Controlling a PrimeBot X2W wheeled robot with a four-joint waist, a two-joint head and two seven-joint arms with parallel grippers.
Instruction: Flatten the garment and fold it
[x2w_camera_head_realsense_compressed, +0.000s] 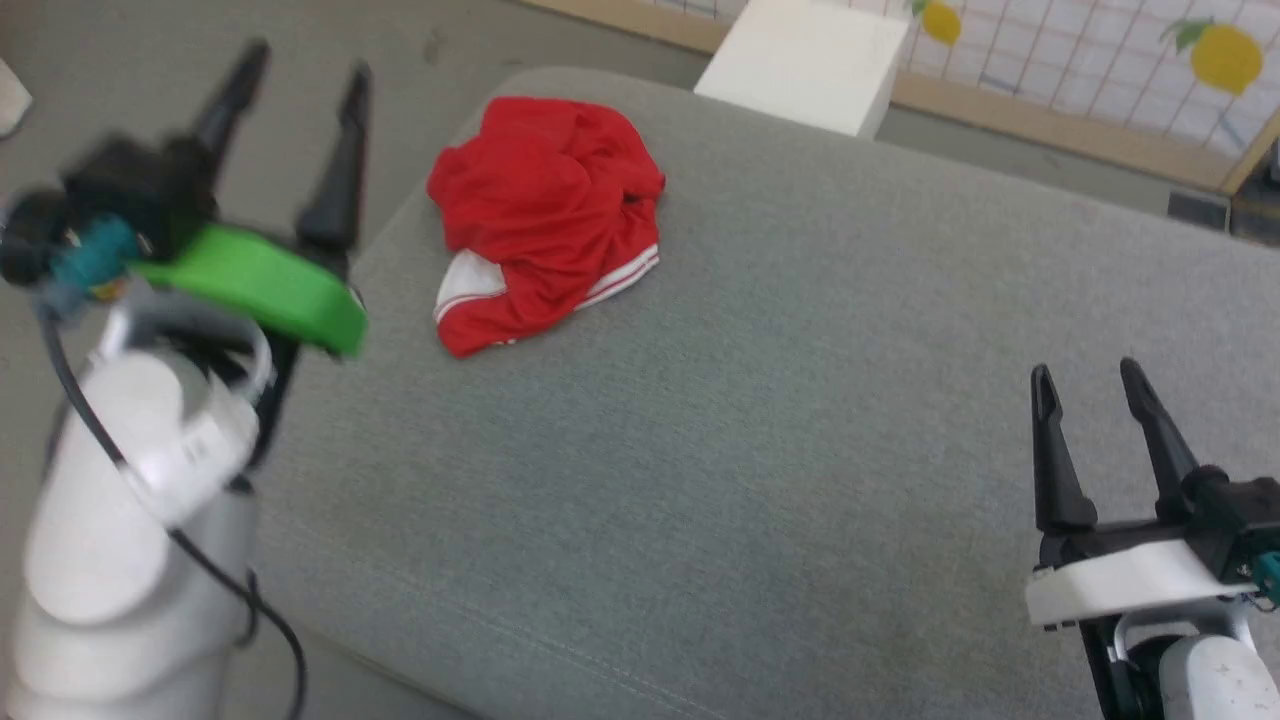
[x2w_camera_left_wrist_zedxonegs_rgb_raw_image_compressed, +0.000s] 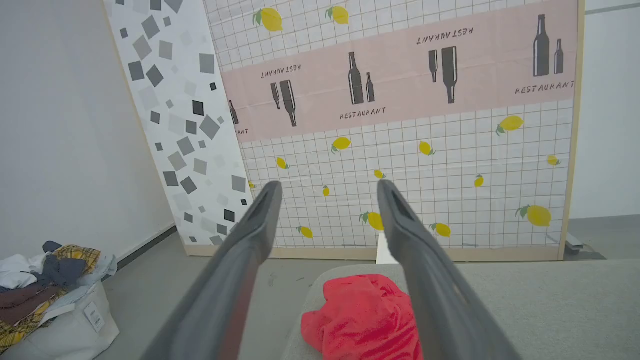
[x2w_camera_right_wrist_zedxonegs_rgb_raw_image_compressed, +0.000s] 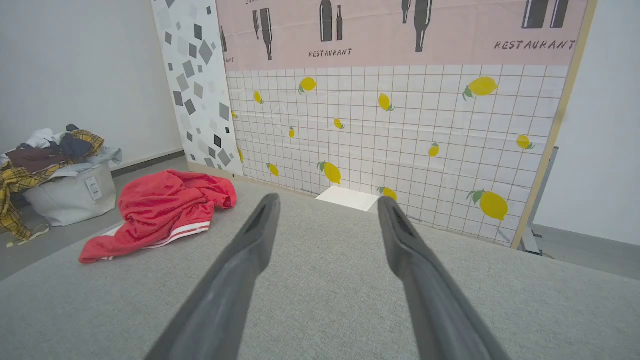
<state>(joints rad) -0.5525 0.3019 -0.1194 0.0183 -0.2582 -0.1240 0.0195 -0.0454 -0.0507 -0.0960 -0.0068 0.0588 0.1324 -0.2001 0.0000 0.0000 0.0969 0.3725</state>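
Pale left forearm sits at the near left, with a black cable trailing down it. Above it is the left gripper, slightly blurred, with a green plate at its base. Its fingers are spread wide with nothing between them. It hangs over the left edge of the grey cushion, just left of the garment and not touching it.

Garment: a crumpled red heap on the cushion's far-left corner. A white sleeve patch and red-white striped trim show along its near side. In the left wrist view it lies below the fingers, and the right finger crosses in front of part of it.

Right gripper: near right, white base, fingers wide apart and empty. It is over bare cushion, well apart from the garment. In its wrist view the heap lies off to the left and farther away.

White box stands just past the cushion's far edge, right of the garment. Behind it is a screen with a grid, lemons, and a pink band of bottles reading "RESTAURANT".

Bag heaped with mixed clothes stands on the floor at far left, by a white wall.
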